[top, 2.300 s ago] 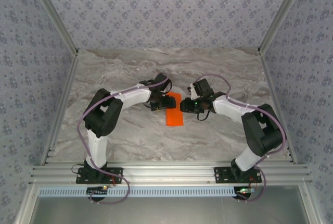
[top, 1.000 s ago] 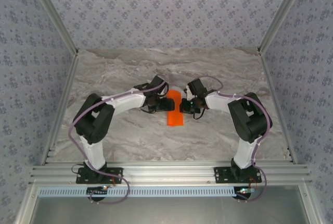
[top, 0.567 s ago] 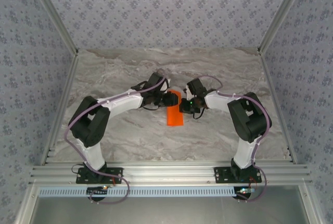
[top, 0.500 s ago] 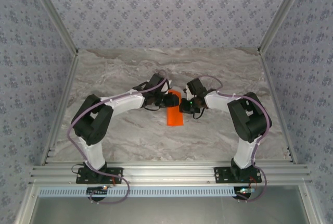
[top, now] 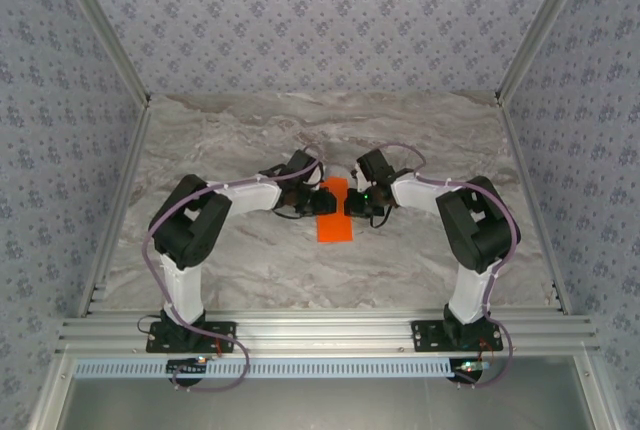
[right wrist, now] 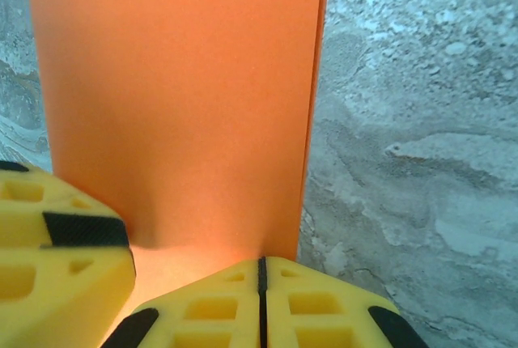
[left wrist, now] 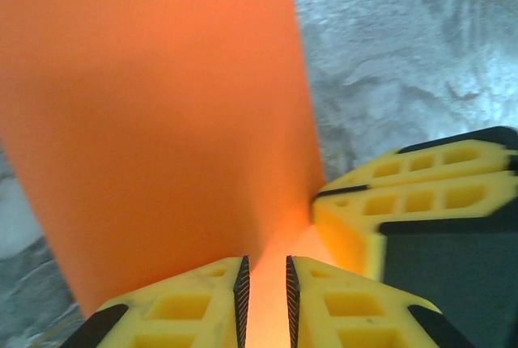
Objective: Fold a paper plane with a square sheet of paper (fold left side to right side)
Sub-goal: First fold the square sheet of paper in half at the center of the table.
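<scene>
- Sheet of paper point(top: 336, 220) lies flat on the marble table point(top: 250, 140), about mid-table, btwn the two arms' tips.
- Right gripper point(right wrist: 261, 295): fingers pressed tight together, just a hairline btwn them and nothing in it. Tips sit at the paper's right-hand long edge.
- My guess why: closed like that it works as a blunt hold-down, pinning that side so the sheet can't slide while the other arm works.
- Left gripper point(left wrist: 265, 287): fingers nearly together w/ a slim slot left, and orange shows in the slot. Can't tell if it's nipping a layer or just hovering low over the sheet.
- It comes in from the opposite side, tips v. close to the right one's; each wrist cam catches the other's yellow finger just beside its own.
- Probably it's there to take or press the left part. With fold L to R as the job, one side anchored and the other worked makes sense.
- Look of the paper: bright orange-red, matte, thin. From above it's a narrow upright strip, not a square.
- The right wrist view shows a doubled line along the right edge, so two layers stacked, approx. flush.
- No point or dart shape yet; I'd say early in the folding.
</scene>
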`<state>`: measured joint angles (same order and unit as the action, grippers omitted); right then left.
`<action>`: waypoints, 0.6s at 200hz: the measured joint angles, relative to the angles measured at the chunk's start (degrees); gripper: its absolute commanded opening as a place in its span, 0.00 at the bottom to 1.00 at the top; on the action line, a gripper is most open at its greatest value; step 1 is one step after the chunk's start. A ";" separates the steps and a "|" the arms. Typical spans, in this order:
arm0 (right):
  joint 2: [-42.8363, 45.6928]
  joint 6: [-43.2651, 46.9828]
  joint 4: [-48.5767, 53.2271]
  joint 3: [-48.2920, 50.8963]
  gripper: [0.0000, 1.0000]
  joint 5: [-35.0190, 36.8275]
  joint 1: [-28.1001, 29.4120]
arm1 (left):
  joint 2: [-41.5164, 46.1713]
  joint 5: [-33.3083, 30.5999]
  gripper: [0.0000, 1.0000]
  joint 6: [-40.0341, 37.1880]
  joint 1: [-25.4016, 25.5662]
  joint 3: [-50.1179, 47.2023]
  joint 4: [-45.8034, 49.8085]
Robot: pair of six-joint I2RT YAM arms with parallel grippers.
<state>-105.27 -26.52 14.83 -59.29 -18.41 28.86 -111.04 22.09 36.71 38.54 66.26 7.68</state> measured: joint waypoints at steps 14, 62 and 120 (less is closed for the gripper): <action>-0.02 0.26 0.17 -0.04 0.07 0.20 0.07 | -0.33 0.00 0.20 -0.26 -0.72 -0.70 -0.04; -0.15 0.81 0.70 -0.37 0.07 0.52 0.17 | -0.50 1.64 0.20 -0.92 -2.16 -2.08 -1.77; -0.17 1.16 0.94 -0.57 0.07 0.68 0.28 | 2.32 2.32 0.19 -2.60 -5.62 -5.18 -1.31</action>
<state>-105.45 -25.36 15.77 -59.86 -17.74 29.15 -108.73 24.40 34.11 32.93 61.08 6.37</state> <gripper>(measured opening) 0.069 0.192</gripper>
